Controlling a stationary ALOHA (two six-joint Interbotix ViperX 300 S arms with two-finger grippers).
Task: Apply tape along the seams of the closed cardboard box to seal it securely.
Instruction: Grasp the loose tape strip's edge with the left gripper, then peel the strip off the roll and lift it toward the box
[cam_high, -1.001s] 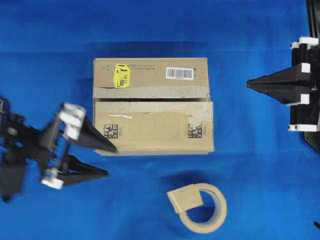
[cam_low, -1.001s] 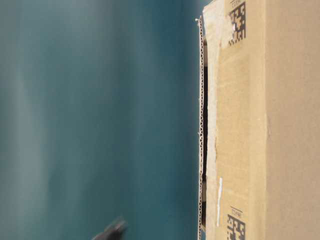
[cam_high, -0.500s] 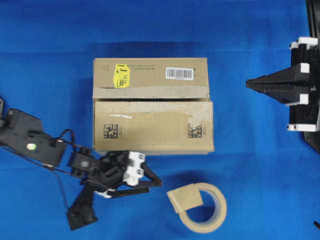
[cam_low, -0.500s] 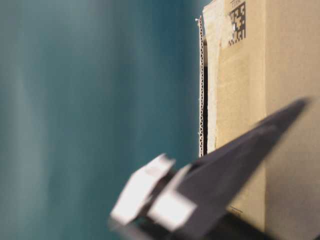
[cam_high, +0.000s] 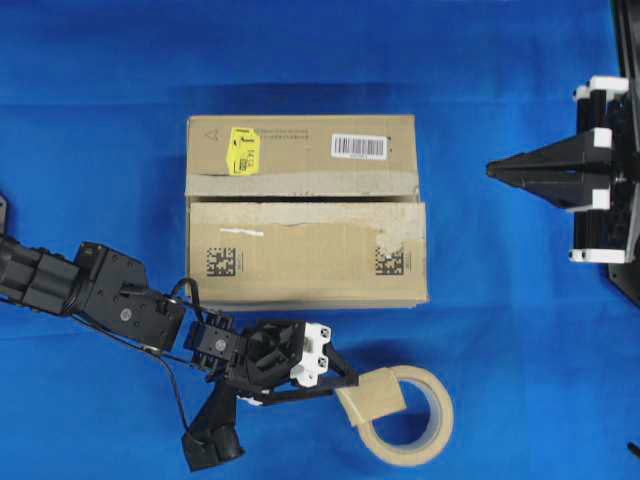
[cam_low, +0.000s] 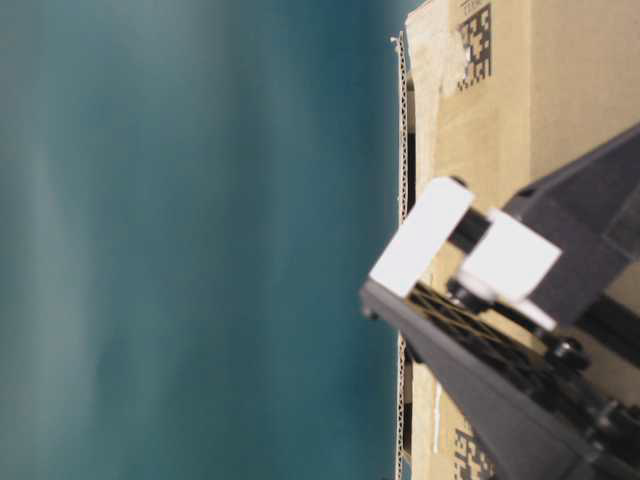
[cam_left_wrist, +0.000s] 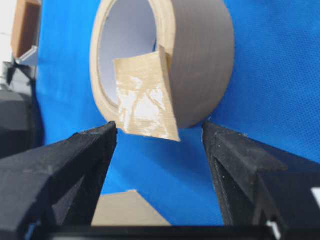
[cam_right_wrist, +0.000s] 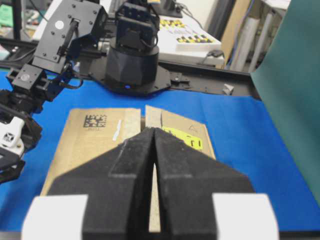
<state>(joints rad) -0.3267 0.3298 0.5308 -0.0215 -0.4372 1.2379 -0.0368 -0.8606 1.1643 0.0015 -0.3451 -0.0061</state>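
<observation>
The cardboard box (cam_high: 300, 255) lies closed in the middle of the blue cloth, its seams (cam_high: 300, 200) running lengthwise between pale torn strips. In front of it lies the beige roll (cam_high: 425, 440), with a loose flap of tape (cam_high: 372, 397) sticking up from it. My left gripper (cam_high: 350, 385) is open, its tips just left of that flap. In the left wrist view the tape (cam_left_wrist: 145, 100) hangs just beyond the open left gripper (cam_left_wrist: 159, 131), untouched. My right gripper (cam_high: 490, 168) is shut and empty, right of the box and apart from it. The right gripper (cam_right_wrist: 154, 131) points at the box (cam_right_wrist: 95, 145).
The left gripper (cam_low: 500, 330) blocks part of the box (cam_low: 570, 90) in the table-level view. A yellow sticker (cam_high: 243, 150) and a barcode label (cam_high: 358, 146) sit on the far flap. Arm bases (cam_right_wrist: 132, 65) stand past the box's far end.
My left arm has swung from the box's left end round to its front and reached toward the roll, jaws staying open. The right gripper has barely moved.
</observation>
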